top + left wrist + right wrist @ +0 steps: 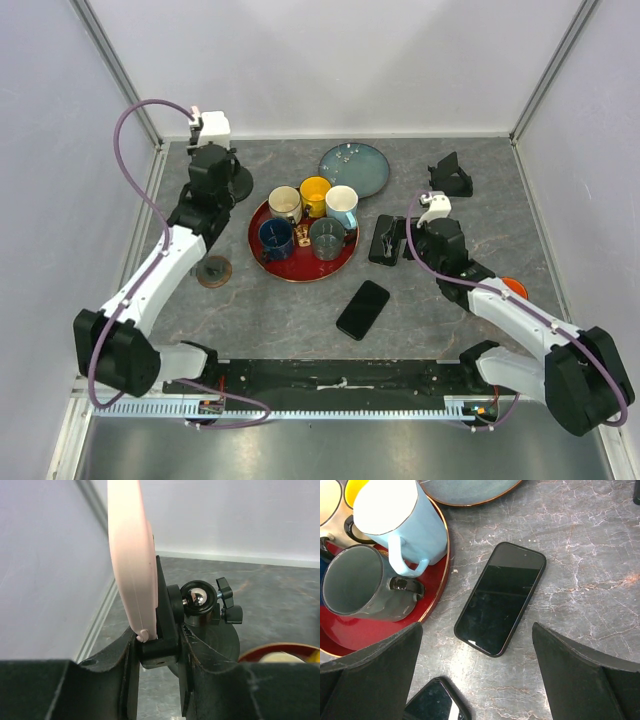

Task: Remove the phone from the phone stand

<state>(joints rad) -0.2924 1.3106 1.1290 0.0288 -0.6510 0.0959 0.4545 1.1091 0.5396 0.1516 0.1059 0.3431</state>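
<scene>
Left gripper (159, 647): lower centre, on stand's bracket just below phone (129, 555); clamped.
Your move: lift phone straight off stand (200, 602).
Right gripper (475, 632): released.

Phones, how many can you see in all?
3. The pink phone stands in the phone stand at back left; one black phone lies just right of the red tray; a second black phone lies toward the near edge. Others may be hidden.

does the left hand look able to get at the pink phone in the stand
Probably yes: the left hand has fingers on the stand's bracket just below the phone, nothing else between.
</scene>
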